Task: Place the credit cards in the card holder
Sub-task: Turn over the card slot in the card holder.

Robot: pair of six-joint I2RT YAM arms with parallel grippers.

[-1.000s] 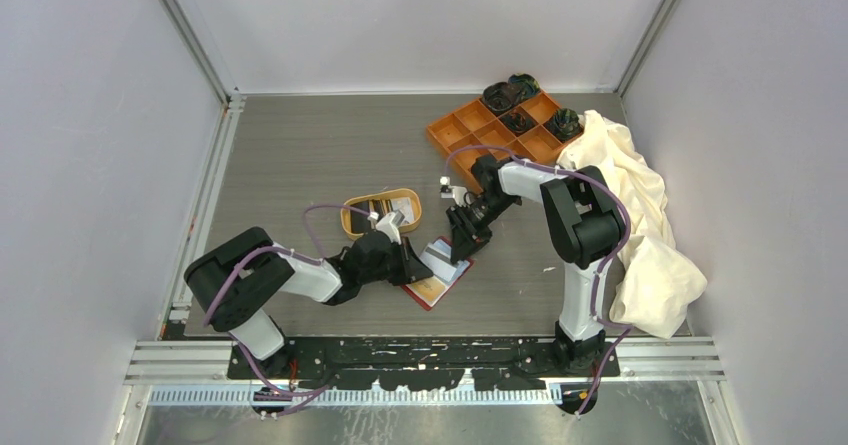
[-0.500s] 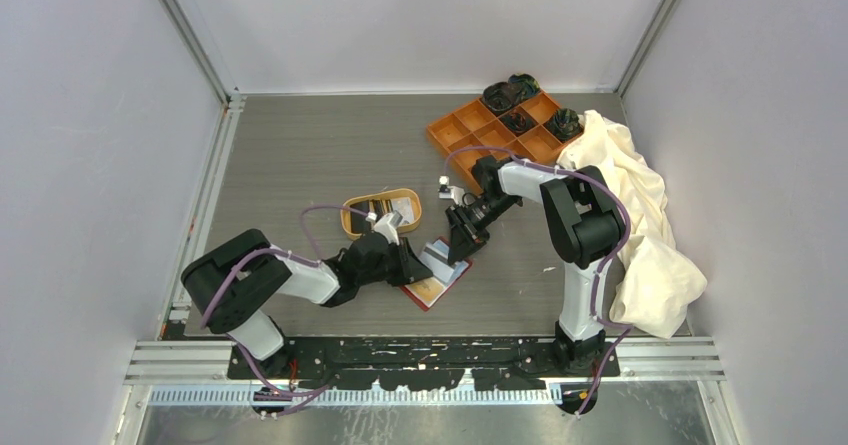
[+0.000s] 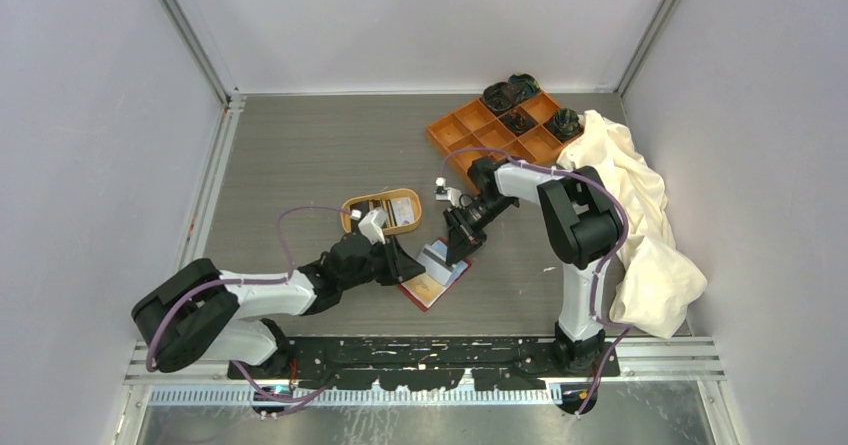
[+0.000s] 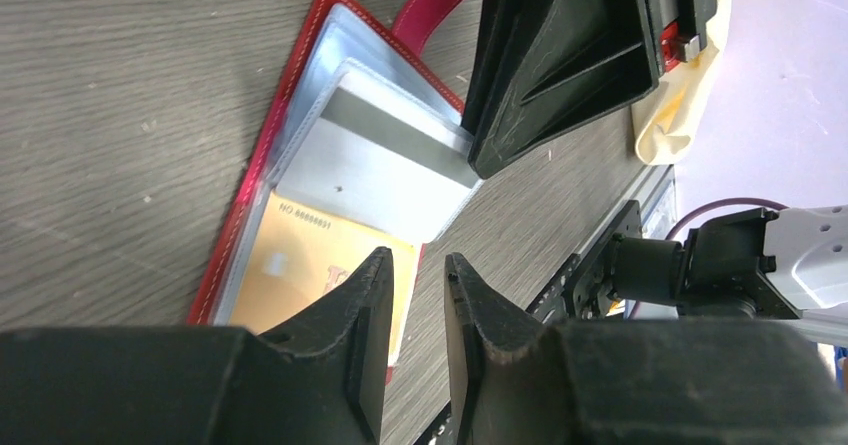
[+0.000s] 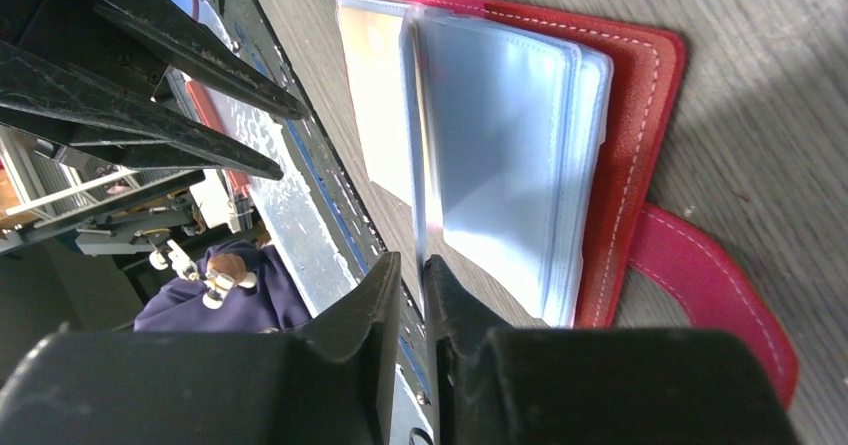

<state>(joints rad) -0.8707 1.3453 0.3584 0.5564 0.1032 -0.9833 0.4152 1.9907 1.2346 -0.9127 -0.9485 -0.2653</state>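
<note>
The red card holder [image 3: 437, 277] [image 4: 290, 105] [image 5: 640, 115] lies open on the table between both arms. A tan-gold card [image 4: 300, 265] sits in its lower sleeve, and a grey card [image 4: 370, 165] sits in a raised clear sleeve. My left gripper [image 3: 403, 265] [image 4: 418, 258] hovers over the gold card's edge, open by a narrow gap with nothing in it. My right gripper [image 3: 453, 249] [image 5: 412, 259] is closed down on the thin edge of a raised clear sleeve [image 5: 420, 145]. More credit cards [image 3: 386, 208] lie in the oval tan dish [image 3: 350, 227].
An orange compartment tray [image 3: 470, 123] with dark items stands at the back right. A cream cloth [image 3: 645, 225] is heaped along the right side. The black base rail [image 4: 600, 255] runs along the near edge, close in front of the card holder.
My left jaws have parted and the left arm has drawn back to the left, its elbow swinging out. My right jaws have narrowed onto the sleeve. The card holder stays put.
</note>
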